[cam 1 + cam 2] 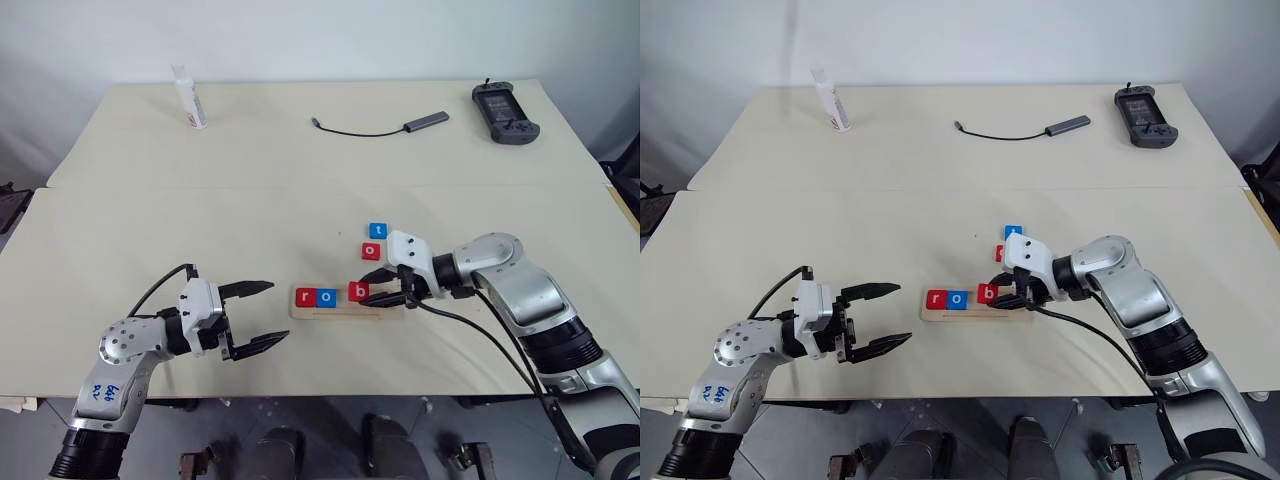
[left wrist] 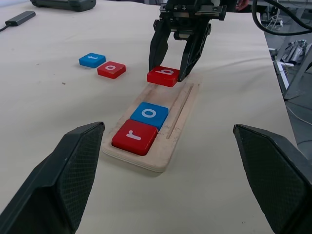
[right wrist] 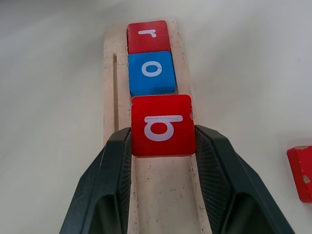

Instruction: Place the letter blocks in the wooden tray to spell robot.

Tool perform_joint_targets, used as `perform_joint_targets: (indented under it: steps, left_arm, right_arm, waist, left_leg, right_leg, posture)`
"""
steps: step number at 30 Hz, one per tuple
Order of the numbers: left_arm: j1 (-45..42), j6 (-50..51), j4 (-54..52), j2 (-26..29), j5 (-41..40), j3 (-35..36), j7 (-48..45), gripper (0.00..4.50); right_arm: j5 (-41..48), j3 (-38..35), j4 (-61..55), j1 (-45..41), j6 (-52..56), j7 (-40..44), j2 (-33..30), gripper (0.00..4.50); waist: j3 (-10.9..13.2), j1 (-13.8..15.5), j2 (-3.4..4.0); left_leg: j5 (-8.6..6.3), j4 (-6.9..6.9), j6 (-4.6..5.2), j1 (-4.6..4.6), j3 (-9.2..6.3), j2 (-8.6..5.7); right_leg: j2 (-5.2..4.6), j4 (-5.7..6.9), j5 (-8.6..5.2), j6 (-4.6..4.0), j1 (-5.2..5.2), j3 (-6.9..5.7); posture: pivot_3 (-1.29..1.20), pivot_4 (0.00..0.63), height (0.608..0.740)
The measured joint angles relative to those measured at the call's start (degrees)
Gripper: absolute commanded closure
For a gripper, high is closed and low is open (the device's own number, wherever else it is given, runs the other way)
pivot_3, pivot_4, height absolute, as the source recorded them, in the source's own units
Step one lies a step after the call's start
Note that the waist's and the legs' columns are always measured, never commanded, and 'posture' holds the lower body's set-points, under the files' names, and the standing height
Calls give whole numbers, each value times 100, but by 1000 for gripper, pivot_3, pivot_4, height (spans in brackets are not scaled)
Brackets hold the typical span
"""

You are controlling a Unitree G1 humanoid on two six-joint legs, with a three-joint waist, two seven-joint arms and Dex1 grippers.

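We grip the red b tile (image 3: 163, 124) over the pale wood tray (image 3: 110, 73).
Our right gripper (image 3: 163, 146) pinches its glossy square sides; our left gripper (image 1: 255, 316) gapes wide.

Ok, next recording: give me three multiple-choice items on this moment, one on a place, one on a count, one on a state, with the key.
1. Where is the red b block?
A. between the right gripper's fingers, over the wooden tray
B. beside the white tube
C. in the left gripper

2. How many blocks lie on the table outside the tray?
A. none
B. two
C. four

3. The left gripper is:
A. shut on a block
B. open, holding nothing
C. pressing on the tray

Key: 1 A, the fingers flank it above the tray. 2 B, the red o block and the blue t block. 3 B, its fingers stand apart.
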Motion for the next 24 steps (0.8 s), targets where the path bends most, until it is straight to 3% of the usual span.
perform_joint_targets:
  steps: [8, 16, 17, 21, 24]
  left_arm:
    - [6, 0, -59, 0, 1, 0, 94, 0]
    - [6, 0, -65, -14, 1, -1, 118, 0]
    - [6, 0, -65, -19, 0, -2, 118, 0]
    - [-25, -2, -61, -46, 3, -10, 108, 0]
    - [-106, -17, -42, -47, 5, -12, 94, 0]
  right_arm:
    - [-33, 206, 6, -14, 31, -98, 181, 3036]
    - [-40, 194, 44, -19, 26, -226, 202, 197]
    - [-33, 185, 25, -19, 30, -224, 172, 26]
    - [63, -13, -214, 18, 111, -212, -39, 26]
    - [146, -284, -427, 224, 159, -274, -238, 689]
  waist:
    - [0, -7, 0]
    - [0, -8, 0]
    - [0, -8, 0]
    - [0, -2, 0]
    - [0, 12, 0]
  left_leg:
    - [0, 0, -1, 0, 1, 1]
    - [0, -1, -1, 0, 1, 1]
    - [0, -1, -1, 0, 1, 1]
    - [0, -1, -1, 0, 0, 1]
    - [-1, 0, 0, 0, -1, 0]
  right_leg:
    - [1, 1, 0, 0, -1, 0]
    - [1, 2, 0, 0, -2, 0]
    - [1, 2, 0, 0, -2, 0]
    - [1, 1, 0, 0, 0, 0]
    - [1, 0, 0, 0, 2, -2]
  posture:
    - [0, 150, 740]
    - [0, 150, 740]
    - [0, 150, 740]
    - [0, 150, 740]
    - [0, 150, 740]
